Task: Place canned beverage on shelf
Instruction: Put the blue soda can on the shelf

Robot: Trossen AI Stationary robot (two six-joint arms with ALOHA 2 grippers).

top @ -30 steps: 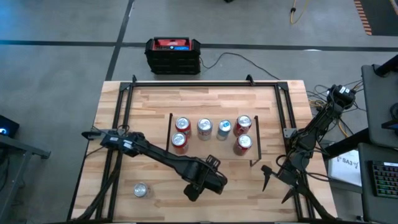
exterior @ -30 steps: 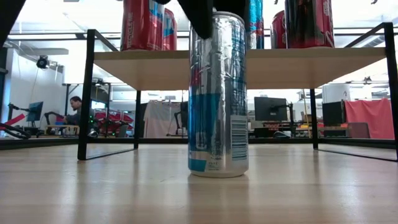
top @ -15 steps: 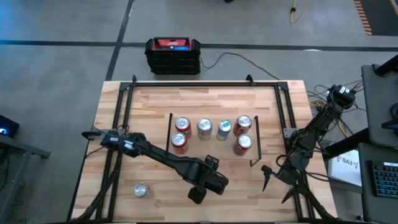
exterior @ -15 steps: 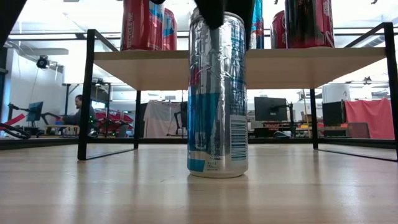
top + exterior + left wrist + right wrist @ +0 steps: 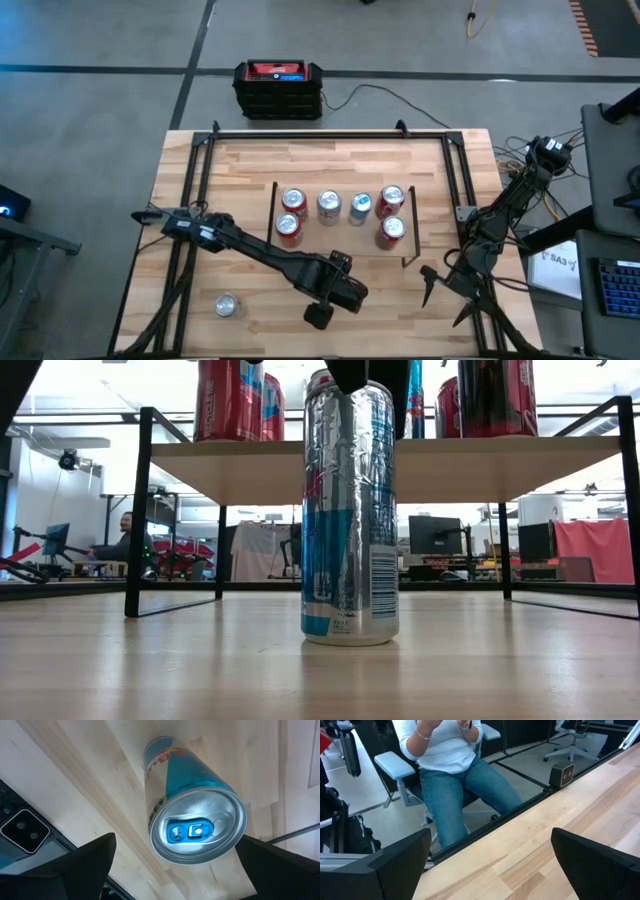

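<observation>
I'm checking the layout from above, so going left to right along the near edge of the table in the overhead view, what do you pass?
Lone silver can standing on the tabletop → left gripper, open over a can it hides in this view → right gripper, open.

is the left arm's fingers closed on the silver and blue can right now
No, in the left wrist view the fingers stand wide apart on either side of the can, touching nothing.

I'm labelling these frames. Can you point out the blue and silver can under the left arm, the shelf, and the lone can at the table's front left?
Blue and silver can (image 5: 200,832), left wrist view, lid.
Shelf (image 5: 250,460), low view, board's front edge.
Lone can (image 5: 227,306), high view, top.
</observation>
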